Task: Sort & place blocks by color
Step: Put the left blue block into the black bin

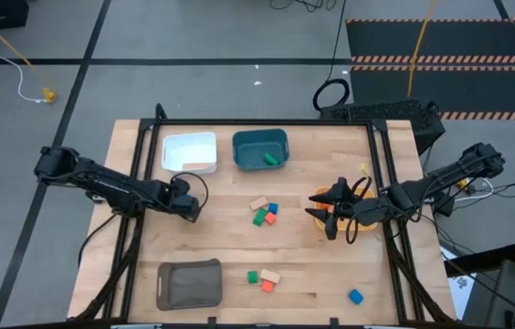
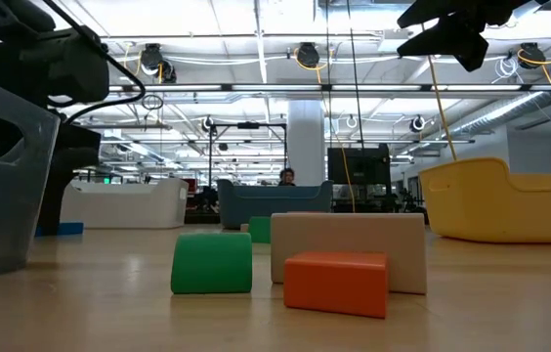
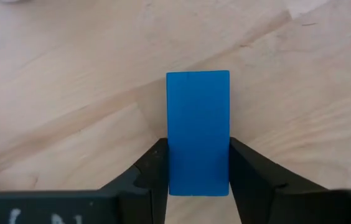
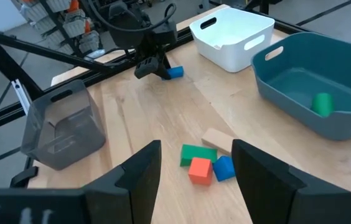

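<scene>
A blue block (image 3: 198,130) sits clamped between the two fingers (image 3: 154,171) of my left claw (image 1: 187,208), resting on the bare wooden worktop (image 1: 230,247) just in front of the white bin (image 1: 190,152). My right claw (image 1: 323,203) hangs above the yellow bin (image 2: 510,200) at the worktop's right side, fingers parted and holding nothing.

Nearest the front edge lie a green block (image 1: 252,276), a tan block (image 1: 270,275) and a red-orange block (image 1: 267,285), the last two touching; another blue block (image 1: 356,296) lies alone towards the front right corner. The grey bin (image 1: 189,283) stands at front left; I cannot tell what it holds. At mid-worktop is a cluster of tan (image 4: 218,139), green (image 4: 198,154), red-orange (image 4: 200,170) and blue (image 4: 224,167) pieces. Farthest back, beside the white bin, the teal bin (image 1: 259,149) holds one green block (image 4: 321,103).
</scene>
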`<state>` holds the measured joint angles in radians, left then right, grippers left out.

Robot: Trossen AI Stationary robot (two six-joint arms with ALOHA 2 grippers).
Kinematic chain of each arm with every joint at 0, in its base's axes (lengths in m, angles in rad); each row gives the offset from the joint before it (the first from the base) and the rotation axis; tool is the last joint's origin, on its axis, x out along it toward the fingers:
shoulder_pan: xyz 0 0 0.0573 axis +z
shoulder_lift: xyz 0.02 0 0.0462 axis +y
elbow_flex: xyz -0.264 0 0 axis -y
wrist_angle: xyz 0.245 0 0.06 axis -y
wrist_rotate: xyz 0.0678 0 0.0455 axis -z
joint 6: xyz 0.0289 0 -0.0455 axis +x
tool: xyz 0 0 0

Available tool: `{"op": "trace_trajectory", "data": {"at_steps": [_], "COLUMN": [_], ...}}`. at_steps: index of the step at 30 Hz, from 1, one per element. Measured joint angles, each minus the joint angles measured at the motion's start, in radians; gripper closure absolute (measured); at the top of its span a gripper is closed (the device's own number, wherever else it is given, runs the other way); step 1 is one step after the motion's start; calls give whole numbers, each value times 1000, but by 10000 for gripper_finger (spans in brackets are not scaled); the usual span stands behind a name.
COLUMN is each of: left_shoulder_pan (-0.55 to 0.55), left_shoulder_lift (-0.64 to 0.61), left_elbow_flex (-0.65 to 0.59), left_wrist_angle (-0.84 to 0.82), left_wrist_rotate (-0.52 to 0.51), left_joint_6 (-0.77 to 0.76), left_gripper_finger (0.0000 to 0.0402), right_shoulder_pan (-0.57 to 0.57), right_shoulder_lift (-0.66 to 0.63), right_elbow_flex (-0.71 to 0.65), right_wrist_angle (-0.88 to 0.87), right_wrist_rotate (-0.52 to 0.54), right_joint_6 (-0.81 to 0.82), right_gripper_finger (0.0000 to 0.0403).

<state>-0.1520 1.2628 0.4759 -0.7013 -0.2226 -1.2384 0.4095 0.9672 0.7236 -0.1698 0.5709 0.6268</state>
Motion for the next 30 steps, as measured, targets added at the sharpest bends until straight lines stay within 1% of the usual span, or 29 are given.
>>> {"op": "trace_trajectory", "data": {"at_steps": [4,7,9,14,17,23,30], "left_shoulder_pan": [2,8,19,36,37,26,-16], "left_shoulder_lift": [-28,-57,-80,-121,-139,-151,-152], "left_elbow_flex": [1,13,19,21,21,21,22], "left_wrist_angle": [7,29,52,217,327,526,723], "left_wrist_rotate": [2,28,18,2,-3,8,47], "left_joint_6": [43,84,122,245,313,405,464], "left_gripper_finger": [271,271,271,271,271,271,271], "right_shoulder_pan": [0,0,0,0,0,0,0], "right_shoulder_lift": [0,0,0,0,0,0,0], "right_elbow_flex": [0,0,0,0,0,0,0], "right_wrist_angle": [0,0,0,1,1,1,20], "right_wrist_rotate": [0,1,1,3,3,3,1], "right_joint_6": [-11,-19,-49,-171,-200,-183,-55], "right_gripper_finger": [216,216,216,216,216,216,216]}}
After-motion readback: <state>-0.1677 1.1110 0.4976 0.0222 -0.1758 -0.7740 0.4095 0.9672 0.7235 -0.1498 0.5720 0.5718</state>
